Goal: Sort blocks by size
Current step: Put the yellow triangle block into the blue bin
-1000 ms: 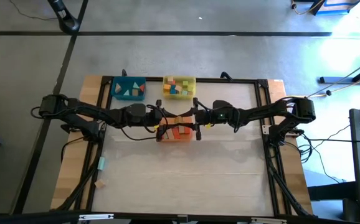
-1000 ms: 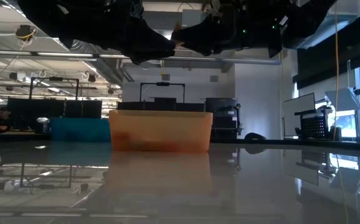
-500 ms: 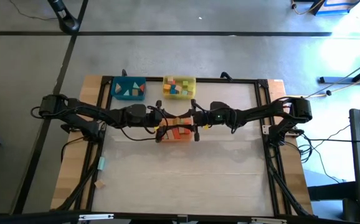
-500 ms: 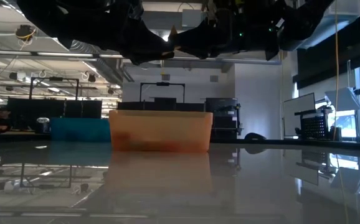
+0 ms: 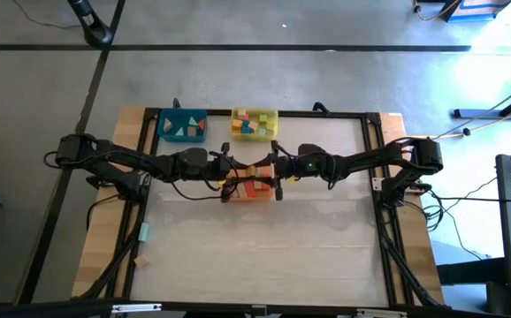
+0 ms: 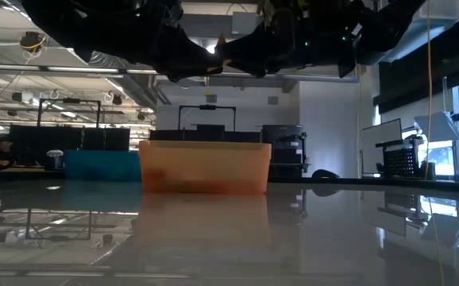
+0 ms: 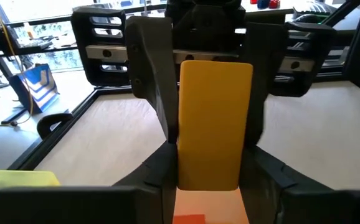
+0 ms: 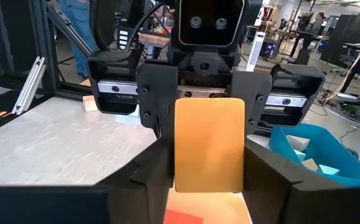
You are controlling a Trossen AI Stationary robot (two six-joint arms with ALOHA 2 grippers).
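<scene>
Blocks fill three trays on the table: red and orange ones in the orange tray at the middle, plain wood, mint-green and red ones in the blue tray, and mixed colours in the yellow tray, both at the far edge. One more piece, a yellow rectangular block, is up in the air above the orange tray, standing upright between the two grippers.

The left gripper and the right gripper meet nose to nose over that tray, both arms stretched level from the table's sides toward the centre. In the left wrist view the block sits between that arm's own dark fingers, while the other gripper's fingers flank its far end. The right wrist view shows the same arrangement mirrored, the block framed by both pairs. Both sets of jaws stand partly apart at the block's width; which pair actually bears it I cannot tell.
</scene>
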